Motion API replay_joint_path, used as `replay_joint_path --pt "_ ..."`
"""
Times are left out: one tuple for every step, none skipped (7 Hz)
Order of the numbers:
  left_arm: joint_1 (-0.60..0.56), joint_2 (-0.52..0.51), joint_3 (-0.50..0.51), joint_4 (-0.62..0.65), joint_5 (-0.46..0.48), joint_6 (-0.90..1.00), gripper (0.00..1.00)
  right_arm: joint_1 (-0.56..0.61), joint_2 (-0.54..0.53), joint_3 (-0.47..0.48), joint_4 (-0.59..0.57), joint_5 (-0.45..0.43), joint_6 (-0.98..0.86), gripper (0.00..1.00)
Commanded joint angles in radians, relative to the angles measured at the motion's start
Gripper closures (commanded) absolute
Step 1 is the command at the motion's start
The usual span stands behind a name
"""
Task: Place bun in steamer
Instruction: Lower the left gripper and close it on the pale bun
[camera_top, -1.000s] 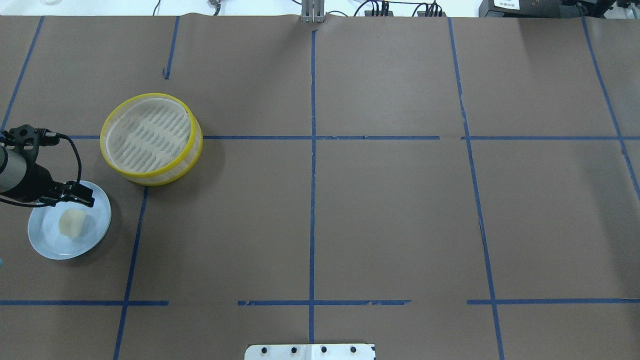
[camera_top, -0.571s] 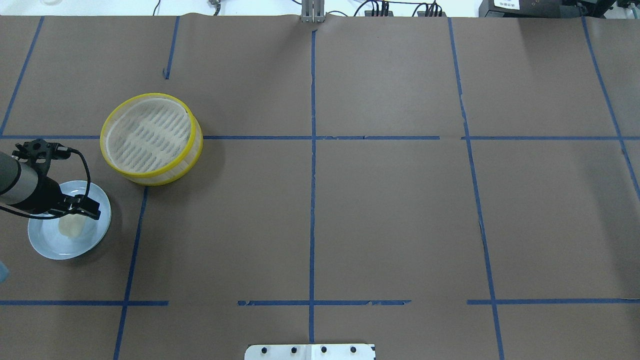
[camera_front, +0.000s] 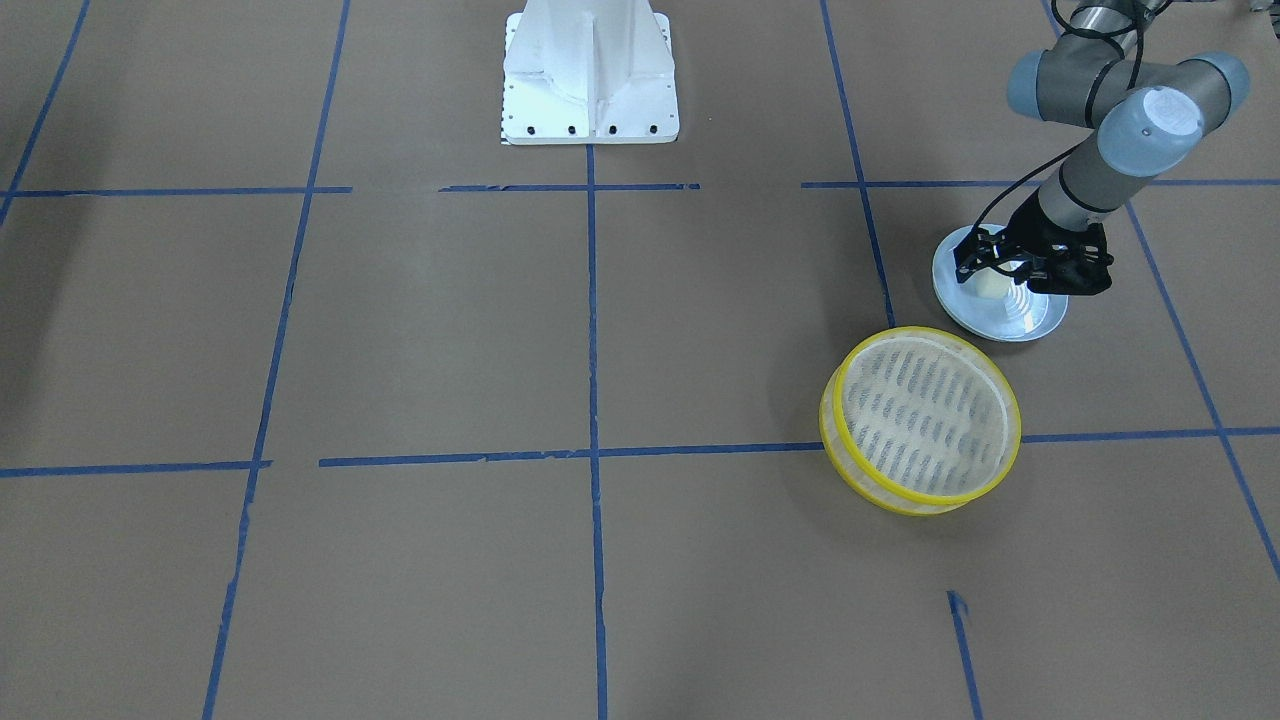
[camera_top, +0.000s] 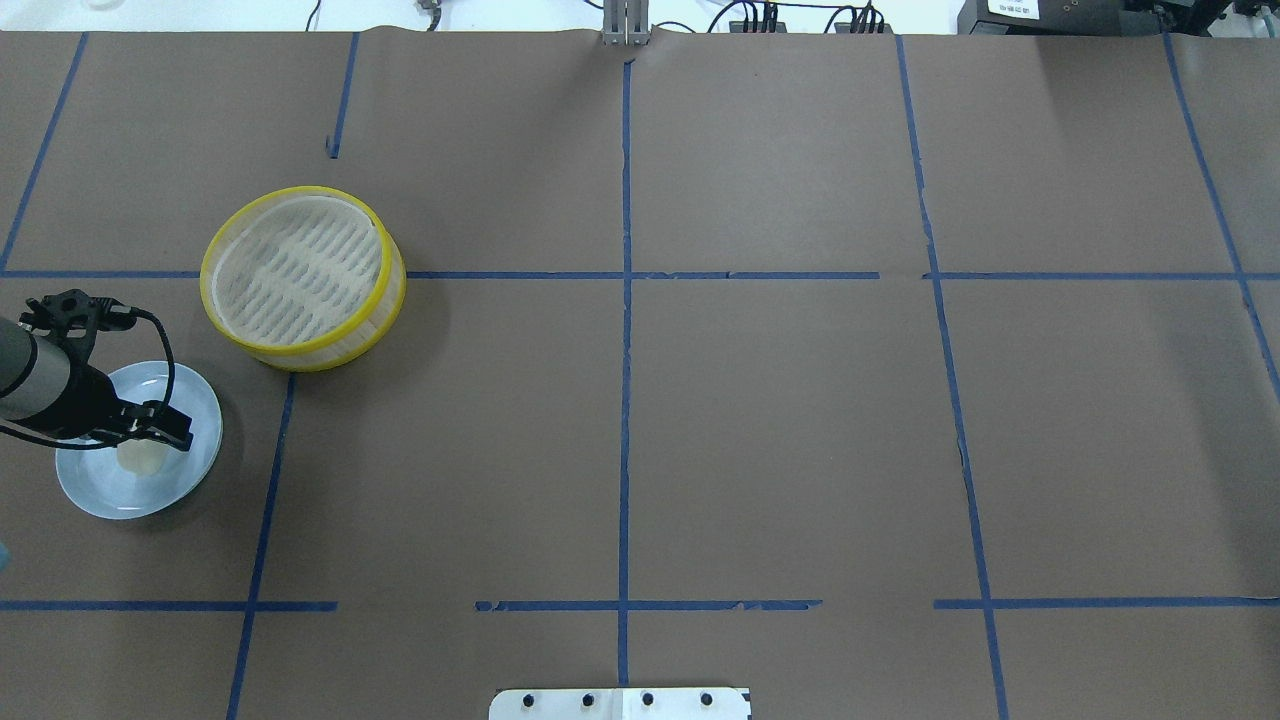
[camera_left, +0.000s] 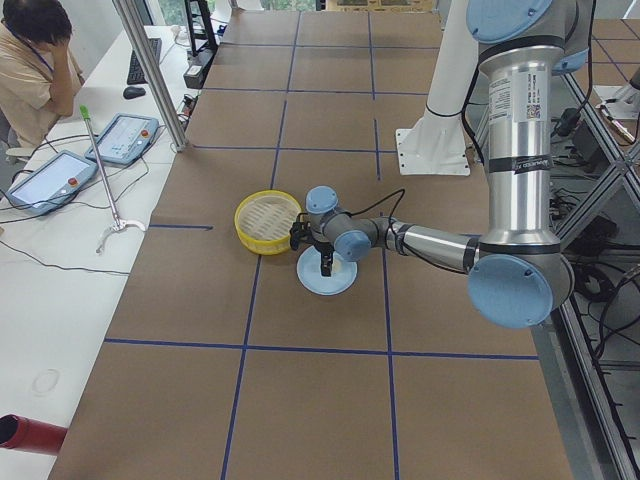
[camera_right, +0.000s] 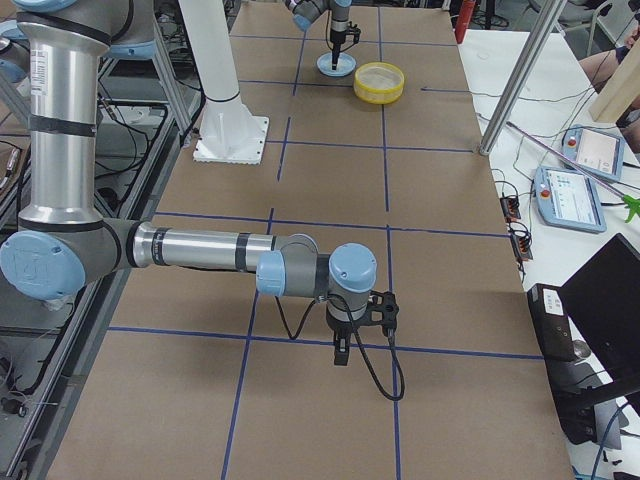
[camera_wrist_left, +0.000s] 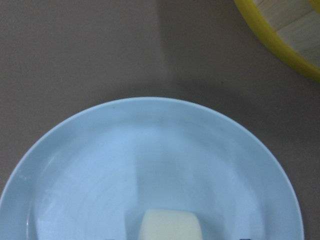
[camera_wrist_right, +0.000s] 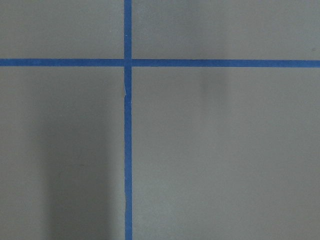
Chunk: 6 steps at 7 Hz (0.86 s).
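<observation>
Since the small cream-white, soft squarish bun (camera_wrist_left: 170, 225) lies on the pale blue round plate (camera_wrist_left: 100, 165) near the robot's left side, the step in hand looks like the grasp itself. The left gripper (camera_front: 1025, 272) hangs low over the plate, right above the bun. In the front-facing view its jaws look spread, with nothing clamped. The wrist view shows the bun at the bottom centre of the frame, so the fingers are probably lined up to either side of it. As I judge it, the next move calls for a short drop, a gentle close on the soft lump, then a lift clear of the plate's raised edge.

Just beyond the plate stands the round shallow steamer (camera_top: 395, 290), with bright yellow rims, a pale wall and an empty slatted floor. The two are near but not touching. The carry must rise over the yellow rim before lowering.

Farther out, the brown paper-covered table (camera_top: 780, 430) with its blue tape lines (camera_top: 624, 400) leaves wide room. The right gripper (camera_right: 340, 350) hangs well apart from all this. Whether it is parted or closed cannot be told.
</observation>
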Motion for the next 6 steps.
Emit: replay_joint_path --pt "0.002 0.005 0.001 0.0 -0.001 0.001 0.27 0.0 0.001 0.0 0.0 0.0 0.0 0.0" --pt "0.0 0.007 -0.002 0.001 -0.007 0.0 0.39 0.0 0.0 0.0 0.0 0.0 0.0 0.0" --pt "0.0 0.008 -0.002 0.001 -0.009 -0.002 0.45 0.0 0.0 0.0 0.0 0.0 0.0 0.0" --pt "0.0 0.008 -0.004 0.001 -0.009 -0.002 0.48 0.0 0.0 0.0 0.0 0.0 0.0 0.0" --pt "0.0 0.008 -0.004 0.001 -0.009 0.0 0.52 0.0 0.0 0.0 0.0 0.0 0.0 0.0" --pt "-0.001 0.008 -0.01 0.001 -0.009 -0.003 0.56 0.0 0.0 0.0 0.0 0.0 0.0 0.0"
